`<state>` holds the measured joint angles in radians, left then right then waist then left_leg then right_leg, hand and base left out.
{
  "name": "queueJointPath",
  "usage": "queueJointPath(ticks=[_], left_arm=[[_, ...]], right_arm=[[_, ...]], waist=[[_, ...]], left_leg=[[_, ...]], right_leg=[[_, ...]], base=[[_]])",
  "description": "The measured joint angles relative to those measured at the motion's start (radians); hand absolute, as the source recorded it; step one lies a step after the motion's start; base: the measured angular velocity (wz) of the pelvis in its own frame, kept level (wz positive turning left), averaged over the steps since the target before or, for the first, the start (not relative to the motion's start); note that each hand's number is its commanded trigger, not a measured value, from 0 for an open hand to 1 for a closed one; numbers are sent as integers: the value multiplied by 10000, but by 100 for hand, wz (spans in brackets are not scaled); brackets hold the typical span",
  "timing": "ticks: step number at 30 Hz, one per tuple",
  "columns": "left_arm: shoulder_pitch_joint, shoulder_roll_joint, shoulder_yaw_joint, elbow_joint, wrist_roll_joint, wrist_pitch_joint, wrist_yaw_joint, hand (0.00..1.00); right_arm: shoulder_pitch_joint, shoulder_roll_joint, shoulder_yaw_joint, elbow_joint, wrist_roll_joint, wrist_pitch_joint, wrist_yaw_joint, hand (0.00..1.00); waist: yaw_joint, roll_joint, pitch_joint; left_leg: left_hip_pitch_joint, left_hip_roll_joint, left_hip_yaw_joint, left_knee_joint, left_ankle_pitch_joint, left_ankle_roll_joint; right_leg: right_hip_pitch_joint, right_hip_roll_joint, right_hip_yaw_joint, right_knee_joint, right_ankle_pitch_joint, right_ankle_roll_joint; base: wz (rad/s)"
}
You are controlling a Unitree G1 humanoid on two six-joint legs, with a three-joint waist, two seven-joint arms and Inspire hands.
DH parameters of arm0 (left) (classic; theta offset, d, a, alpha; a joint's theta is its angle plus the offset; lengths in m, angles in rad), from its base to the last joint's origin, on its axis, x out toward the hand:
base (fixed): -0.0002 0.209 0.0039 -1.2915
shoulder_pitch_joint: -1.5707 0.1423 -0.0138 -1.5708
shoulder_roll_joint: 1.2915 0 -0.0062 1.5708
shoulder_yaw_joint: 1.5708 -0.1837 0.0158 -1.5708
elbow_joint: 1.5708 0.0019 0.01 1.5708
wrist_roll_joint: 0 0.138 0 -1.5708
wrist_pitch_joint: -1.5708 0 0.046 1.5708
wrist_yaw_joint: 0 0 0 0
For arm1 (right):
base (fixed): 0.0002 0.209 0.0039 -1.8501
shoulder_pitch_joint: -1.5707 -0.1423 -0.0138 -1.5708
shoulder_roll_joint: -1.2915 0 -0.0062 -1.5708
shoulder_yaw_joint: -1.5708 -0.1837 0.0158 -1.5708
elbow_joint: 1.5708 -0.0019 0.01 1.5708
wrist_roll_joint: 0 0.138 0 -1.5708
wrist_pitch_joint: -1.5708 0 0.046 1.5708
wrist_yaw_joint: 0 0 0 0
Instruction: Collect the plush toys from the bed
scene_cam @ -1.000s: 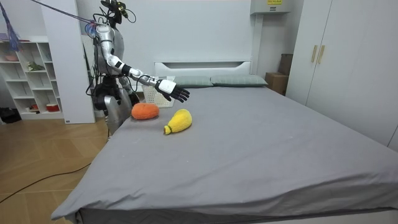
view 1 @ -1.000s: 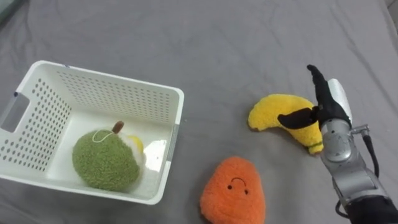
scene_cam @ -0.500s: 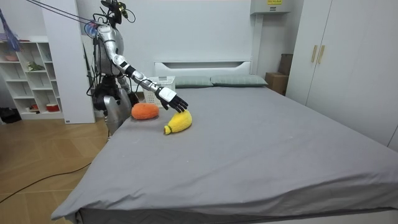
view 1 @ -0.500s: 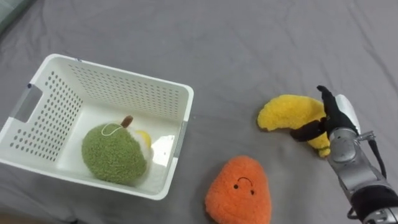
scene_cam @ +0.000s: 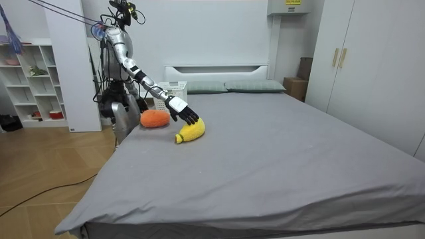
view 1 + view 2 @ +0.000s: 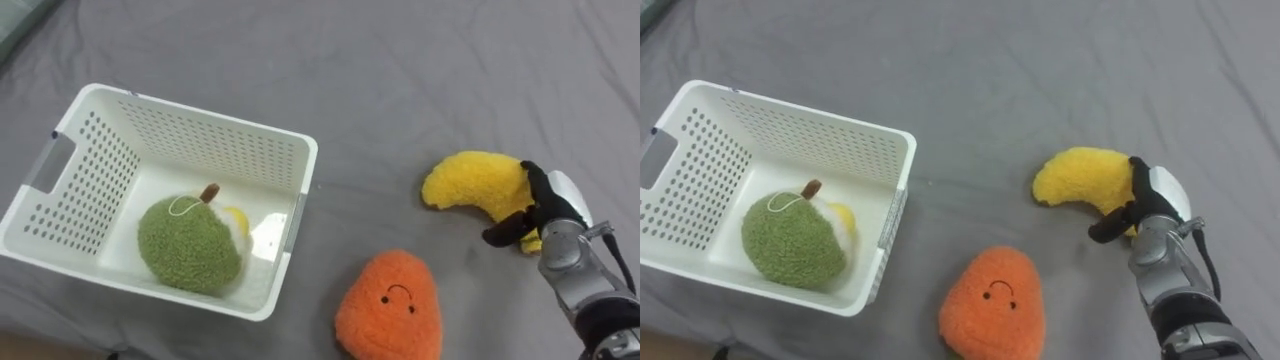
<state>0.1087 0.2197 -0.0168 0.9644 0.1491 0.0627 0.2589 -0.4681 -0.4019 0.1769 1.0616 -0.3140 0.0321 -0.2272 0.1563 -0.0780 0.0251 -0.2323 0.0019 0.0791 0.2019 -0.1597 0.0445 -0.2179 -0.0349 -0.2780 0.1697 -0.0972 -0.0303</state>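
A yellow banana toy [image 6: 475,182] lies on the grey bed [image 6: 400,70] at the right. My right hand [image 6: 550,205] sits on its right end, fingers open over the far side and thumb against the near side. An orange plush toy [image 6: 390,305] with a smiling face lies at the front, between the banana and the basket. The white perforated basket [image 6: 190,112] stands at the left and holds a green round plush toy [image 6: 190,245] with a brown stem. In the room view I stand at the bed's corner on the room view's left, my arm stretched to the banana toy [image 5: 191,130].
The grey sheet stretches bare beyond the toys towards the pillows [image 5: 229,86]. A white shelf unit [image 5: 30,79] stands behind me, and wardrobes [image 5: 372,60] line the room view's right. The bed's near edge runs just below the basket.
My right hand has come down from above the banana toy onto its end, and its fingers are open over it. The head camera has shifted slightly.
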Motion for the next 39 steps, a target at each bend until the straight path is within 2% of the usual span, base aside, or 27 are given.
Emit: queueJointPath(ticks=[1, 2, 3, 6, 13, 27, 39], left_arm=[[-1, -1, -1, -7, -1, 0, 0, 0], [-1, 0, 0, -12, -2, -1, 0, 0], [-1, 9, -5, -28, -3, -1, 0, 0], [9, 38, -173, -38, -6, 0, 4, 0], [3, 37, -494, -21, -6, -49, 4, 0], [127, 113, -869, -22, -8, -40, -21, 0], [146, 308, -1055, -6, -376, -55, -94, 0]], right_arm=[[-1, -88, 1, 113, -96, -4, 1, 60], [-2, -132, 1, 171, -105, -4, 1, 94], [-7, -206, 13, 308, -119, -8, 2, 100], [-21, -354, 351, 495, -121, -20, -55, 100], [-27, -589, 368, 694, -183, -172, -625, 100], [14, -592, 381, 1056, -182, -196, -596, 100], [248, -598, 521, 1258, -186, -294, -725, 100]], waist=[[70, 43, -26], [106, 60, -36], [165, 77, -46], [213, 78, -47], [191, 60, -36], [81, 1, -22], [82, 42, -20]], left_leg=[[1, 0, 1, 1, 0, -1], [2, 0, 1, 3, 1, -1], [1, -1, 0, 10, 1, 0], [0, -3, -7, 35, 4, 1], [1, -13, -69, 145, 7, 3], [-1, -9, -174, 14, 34, -16], [-5, -40, -347, 24, 40, -8]], right_leg=[[0, -1, 1, 1, 0, 0], [0, -2, 1, 2, 0, 0], [0, -7, -9, 4, 0, 0], [12, -13, -25, 9, 0, 0], [117, -37, -218, 22, 0, 0], [109, 23, -295, -8, 17, -28], [212, 8, -587, -26, 15, -25]], base=[[0], [0], [0], [0], [5], [1], [5]])
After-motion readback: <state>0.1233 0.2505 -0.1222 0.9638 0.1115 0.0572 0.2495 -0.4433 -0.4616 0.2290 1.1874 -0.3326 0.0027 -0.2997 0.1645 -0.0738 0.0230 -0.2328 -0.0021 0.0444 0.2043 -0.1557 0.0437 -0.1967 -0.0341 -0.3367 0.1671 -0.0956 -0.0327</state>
